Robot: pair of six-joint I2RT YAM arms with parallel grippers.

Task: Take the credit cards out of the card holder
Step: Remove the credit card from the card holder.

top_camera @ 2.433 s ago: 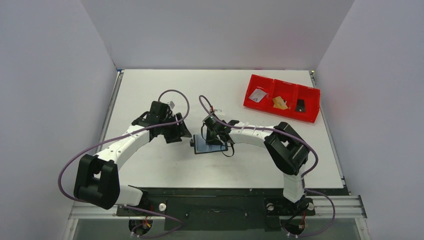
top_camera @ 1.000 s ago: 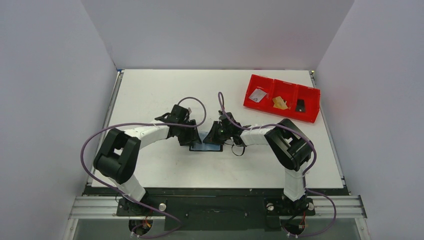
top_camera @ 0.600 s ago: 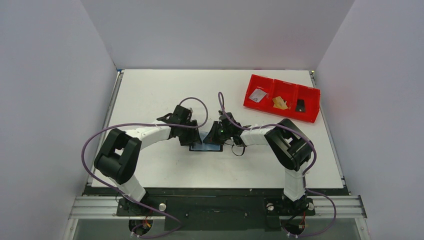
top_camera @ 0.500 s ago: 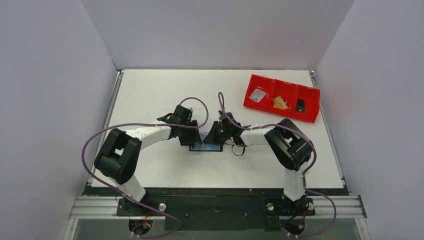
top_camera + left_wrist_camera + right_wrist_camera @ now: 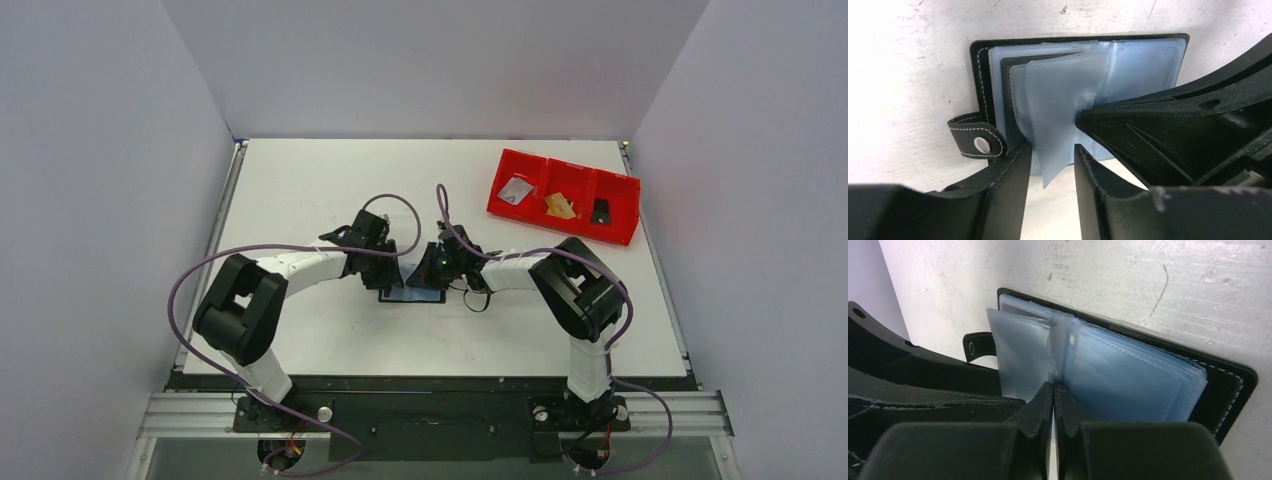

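Note:
The card holder point(image 5: 412, 293) lies open on the table, black cover point(image 5: 980, 85) down, its blue plastic sleeves fanned out. One sleeve point(image 5: 1058, 100) stands up. My left gripper point(image 5: 385, 270) is open at the holder's left edge, and the raised sleeve's corner hangs between its fingers point(image 5: 1051, 150) without being pinched. My right gripper point(image 5: 427, 272) is shut, its tips point(image 5: 1053, 386) against the sleeves point(image 5: 1128, 380) near the fold. I see a black card in the sleeves. The silver point(image 5: 516, 190), gold point(image 5: 560, 206) and black point(image 5: 600, 211) credit cards lie in the red tray.
The red three-compartment tray point(image 5: 565, 170) stands at the back right. The holder's snap strap point(image 5: 977, 142) sticks out beside my left finger. The two grippers nearly touch over the holder: the right gripper's finger point(image 5: 1173, 130) fills the left wrist view's right side.
Since 2.4 s ago the left gripper came in to the holder's left edge and the right gripper stayed down at the sleeves. In the last second the left gripper edged slightly right.

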